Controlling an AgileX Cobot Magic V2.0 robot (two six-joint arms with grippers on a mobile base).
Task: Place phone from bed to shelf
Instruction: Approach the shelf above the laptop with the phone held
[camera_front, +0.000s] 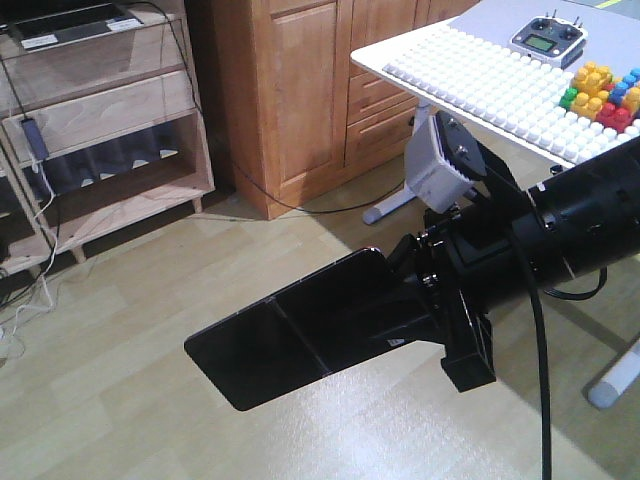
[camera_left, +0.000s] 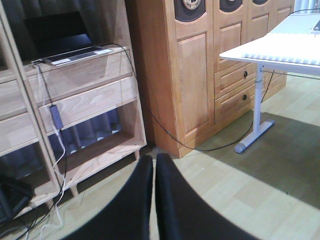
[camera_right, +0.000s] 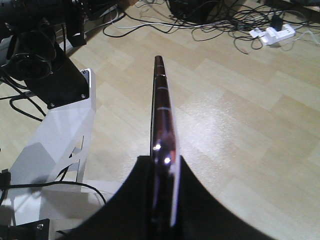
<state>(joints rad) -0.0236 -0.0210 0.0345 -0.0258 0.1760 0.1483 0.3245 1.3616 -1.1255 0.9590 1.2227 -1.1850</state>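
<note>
Mid-carry, the phone (camera_front: 285, 340) is clamped in the right hand (camera_right: 164, 167) over the floor (camera_front: 120, 400) and must be brought to the shelf (camera_front: 120, 105).

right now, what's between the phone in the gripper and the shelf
Only bare pale wood floor separates the phone from the shelf, with loose cables trailing by the shelf's foot; the front-facing view shows it.

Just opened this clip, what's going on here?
The right end effector is clamped on the phone, holding it in the air over the wooden floor. The shelf stands further off, and the phone isn't on it yet. The left end effector is shut and empty.
</note>
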